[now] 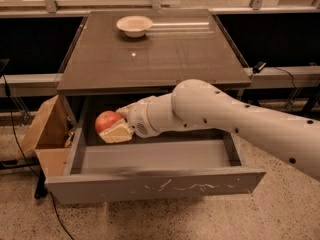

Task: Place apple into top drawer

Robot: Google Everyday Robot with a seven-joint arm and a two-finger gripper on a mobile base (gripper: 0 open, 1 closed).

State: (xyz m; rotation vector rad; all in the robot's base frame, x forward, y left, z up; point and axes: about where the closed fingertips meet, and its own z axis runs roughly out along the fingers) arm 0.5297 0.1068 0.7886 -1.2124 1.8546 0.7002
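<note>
The apple (106, 121), reddish with a paler patch, is held in my gripper (114, 127), whose cream fingers are shut on it. The gripper hangs inside the open top drawer (155, 184), over its back left corner, just below the table's front edge. The drawer is pulled out; its grey front panel shows pale scratch marks. My white arm reaches in from the right across the drawer's back. I cannot tell whether the apple touches the drawer floor.
A cream bowl (134, 25) sits at the far side of the brown table top (155, 54). A tan cardboard box (47, 136) stands left of the drawer. Cables run on the speckled floor at the left.
</note>
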